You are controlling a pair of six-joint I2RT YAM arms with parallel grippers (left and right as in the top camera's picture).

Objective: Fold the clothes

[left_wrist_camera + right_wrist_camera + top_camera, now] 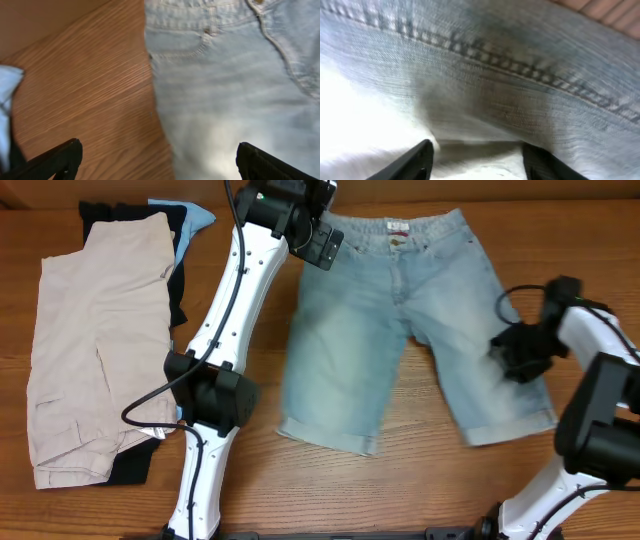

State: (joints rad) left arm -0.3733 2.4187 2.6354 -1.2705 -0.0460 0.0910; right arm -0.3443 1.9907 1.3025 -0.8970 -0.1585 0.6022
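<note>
The faded light-blue denim shorts (400,320) lie flat on the table, waistband at the far side and both legs pointing toward me. My left gripper (318,235) hovers open over the waistband's left corner. In the left wrist view its fingers (157,160) straddle the left side edge of the shorts (230,85). My right gripper (520,355) is low on the outer edge of the right leg. In the right wrist view its fingers (477,160) are apart with a ridge of denim (485,90) between them, and a stitched seam runs across the top.
A pile of other clothes lies at the left: beige cargo shorts (90,340) on top of black (135,465) and bright-blue (195,218) garments. The left arm's forearm reaches over the table between that pile and the denim shorts.
</note>
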